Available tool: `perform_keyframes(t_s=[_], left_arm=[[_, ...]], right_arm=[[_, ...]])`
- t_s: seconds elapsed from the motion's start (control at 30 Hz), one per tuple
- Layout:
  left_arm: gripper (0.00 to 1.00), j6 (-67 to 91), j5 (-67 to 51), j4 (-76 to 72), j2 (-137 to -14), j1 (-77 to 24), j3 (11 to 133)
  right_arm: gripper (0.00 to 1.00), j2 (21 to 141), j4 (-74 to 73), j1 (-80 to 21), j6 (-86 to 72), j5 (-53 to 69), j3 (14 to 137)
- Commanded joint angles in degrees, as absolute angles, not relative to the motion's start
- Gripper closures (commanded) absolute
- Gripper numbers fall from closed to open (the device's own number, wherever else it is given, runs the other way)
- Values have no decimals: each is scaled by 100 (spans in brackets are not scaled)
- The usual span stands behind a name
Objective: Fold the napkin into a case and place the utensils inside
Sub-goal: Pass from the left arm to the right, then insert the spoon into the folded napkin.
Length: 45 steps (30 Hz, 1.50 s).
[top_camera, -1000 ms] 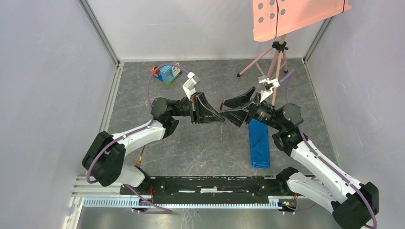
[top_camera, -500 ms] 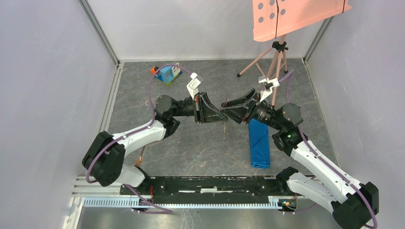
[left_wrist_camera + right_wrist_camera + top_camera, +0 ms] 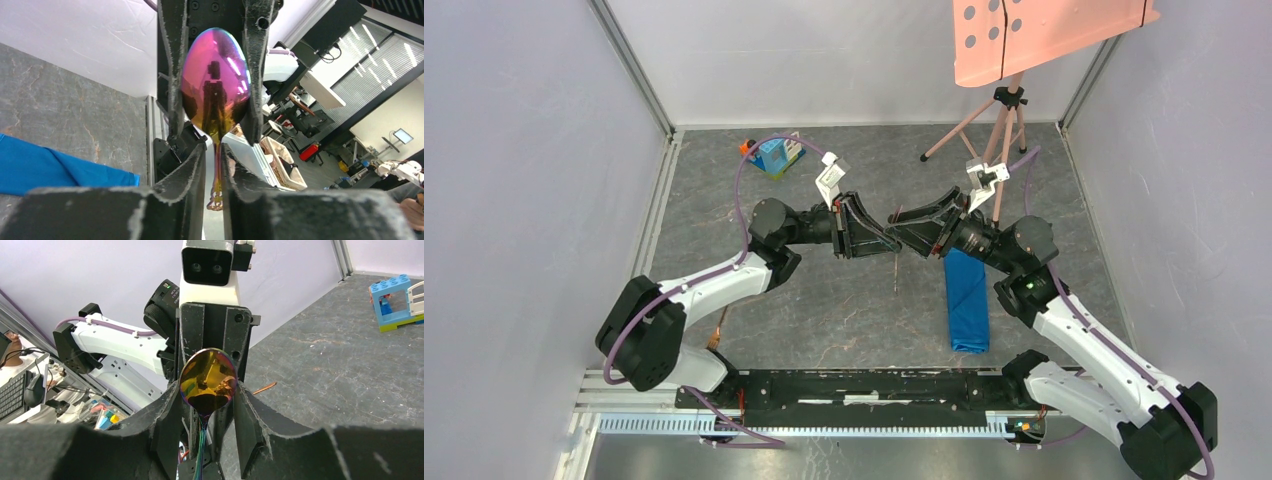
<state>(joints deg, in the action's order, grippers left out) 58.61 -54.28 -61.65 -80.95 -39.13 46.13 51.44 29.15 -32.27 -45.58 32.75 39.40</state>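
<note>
Hidden: the napkin (image 3: 967, 300) has its far end under the right arm (image 3: 1074, 340); from above we get the spoon (image 3: 215, 80) as a thin line only.
Spoon: in mid-air at centre, bowl up, handle hanging.
Right pincer (image 3: 207, 390): clenched on the bowl's edges.
Left pincer (image 3: 214, 160): released, we see a sliver of gap beside the handle.
Napkin: folded strip on the table (image 3: 824, 300), at 4 o'clock from the spoon.
Fork (image 3: 717, 336): just a copper tip by the left arm (image 3: 714, 280), at 8 o'clock.
Around: toy block house (image 3: 774, 155) at 11 o'clock, tripod (image 3: 1004, 110) at 1 o'clock.

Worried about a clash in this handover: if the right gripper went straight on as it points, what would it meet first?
Probably the left gripper, facing it head-on; the spoon sits inside the right gripper, not ahead.
</note>
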Motion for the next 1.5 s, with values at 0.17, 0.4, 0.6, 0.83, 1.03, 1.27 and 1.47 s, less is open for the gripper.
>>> perform_keyframes(t_s=[0.17, 0.4, 0.6, 0.83, 1.03, 1.27, 1.47], left_arm=[[34, 4358, -4437, -4394, -7220, -3865, 4186], [32, 3706, -2589, -2260, -6153, -3910, 3315], [31, 3581, -37, -3195, -6171, -6320, 2722], [37, 3410, 583, -4920, -8899, -7971, 3626], [50, 3699, 335, -6045, -10376, -8068, 4160], [62, 3866, 477, -5339, -10926, -8063, 4930], [72, 3907, 484, -5245, -11317, -8015, 5204]], right_arm=[[70, 4961, 1663, -3079, -3875, 2425, 4201], [70, 5357, -1193, -2753, -1749, -189, 4892], [70, 6210, -1452, -2544, -1157, -1755, 4804], [69, 6806, -1438, -2253, -881, -2149, 4765], [71, 7340, -1146, -1940, -793, -1733, 4669], [72, 7627, -836, -1874, -775, -1701, 4433], [73, 7796, -691, -1875, -813, -1591, 4277]])
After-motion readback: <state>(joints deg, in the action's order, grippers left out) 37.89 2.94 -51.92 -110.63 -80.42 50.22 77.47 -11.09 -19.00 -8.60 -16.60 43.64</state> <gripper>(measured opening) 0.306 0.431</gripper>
